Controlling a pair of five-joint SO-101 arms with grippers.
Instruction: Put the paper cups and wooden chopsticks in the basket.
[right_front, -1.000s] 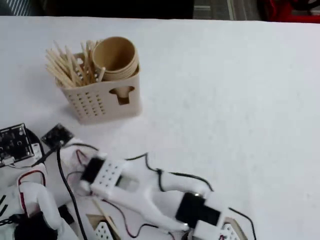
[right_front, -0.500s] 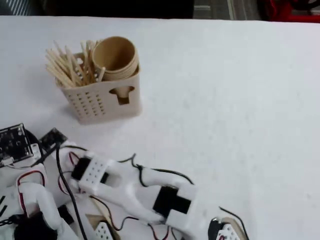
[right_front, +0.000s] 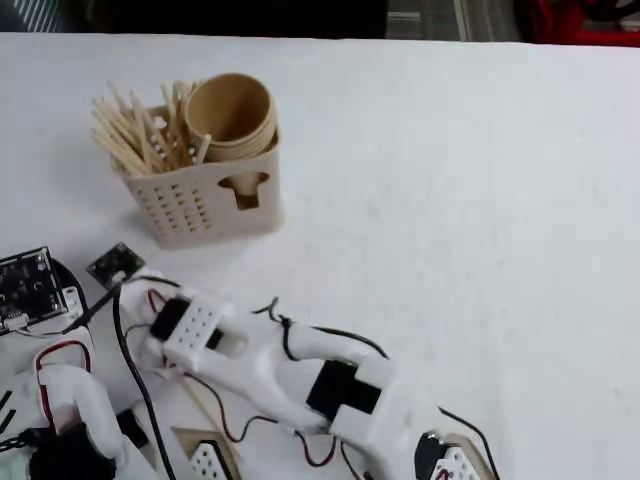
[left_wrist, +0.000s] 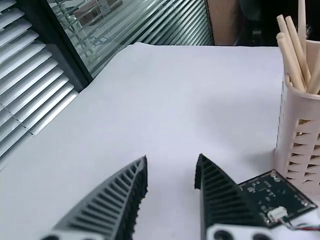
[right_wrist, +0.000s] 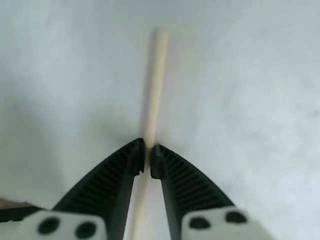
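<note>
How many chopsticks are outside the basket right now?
1: a chopstick pinched in the right gripper, over the table. The arm may hide others.

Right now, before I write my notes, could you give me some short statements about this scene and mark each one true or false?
1. The right gripper has its jaws shut on a single chopstick. True.
2. The left gripper has its jaws shut. False: they are open, with nothing between them.
3. A circuit board lies on the table close to the basket. True.
4. The basket is empty. False: a bundle of chopsticks and stacked paper cups stand in it.
</note>
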